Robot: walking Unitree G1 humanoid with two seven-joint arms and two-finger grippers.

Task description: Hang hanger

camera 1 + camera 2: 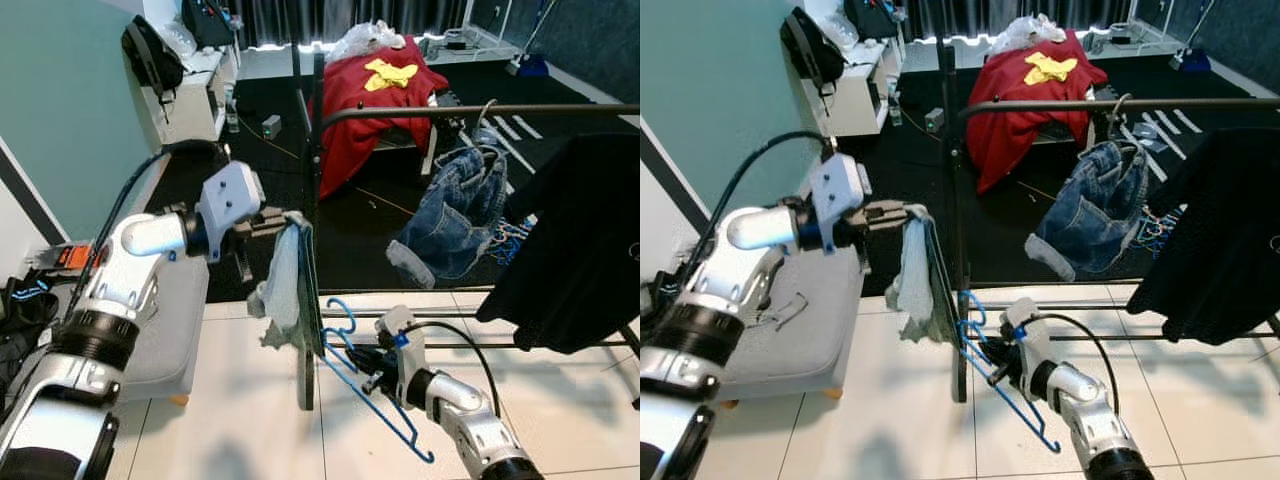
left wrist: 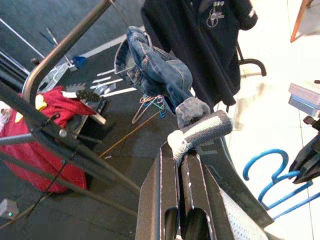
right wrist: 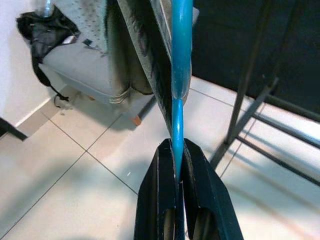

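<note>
While the right gripper (image 1: 362, 362) pinched the blue hanger (image 1: 372, 390) low between closed fingers, its hook (image 1: 338, 312) sat just above the claw and well below the garment rack's top rail (image 1: 470, 112). The left gripper (image 1: 288, 220), higher up and to the claw's left, was clamped on a grey garment (image 1: 282, 290) hanging clear of the rack's upright post (image 1: 310, 250). The likely trouble was snagging: lifting the hanger could catch that cloth or the post, twisting the thin wire in the fingers so the hook missed the rail. Hanging jeans (image 1: 452, 215) crowded the rail beyond.
</note>
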